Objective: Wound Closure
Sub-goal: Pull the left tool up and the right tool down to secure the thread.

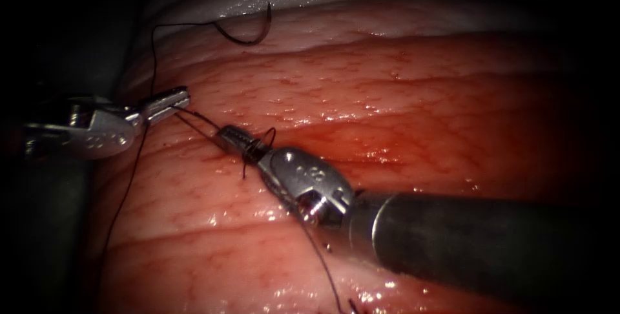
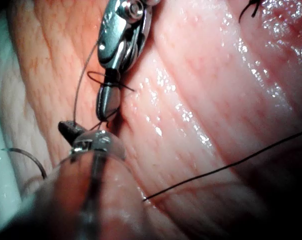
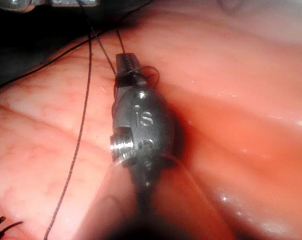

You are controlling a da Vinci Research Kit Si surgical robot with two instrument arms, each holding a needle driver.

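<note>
The curved needle lies free on the far edge of the tissue, held by neither tool and not in the tissue; it also appears in the left wrist view. Its thread runs left and then down the left side. My left tool is shut on the thread left of the cut. My right tool lies over the cut with its jaws shut on a short strand running to the left tool. Thread is looped around the right tool's jaws, as the left wrist view also shows.
A small thread loop sticks up beside the right tool's jaws. A tied stitch with cut ends sits nearer along the cut, seen too in the right wrist view. Red fluid wets the tissue around the cut.
</note>
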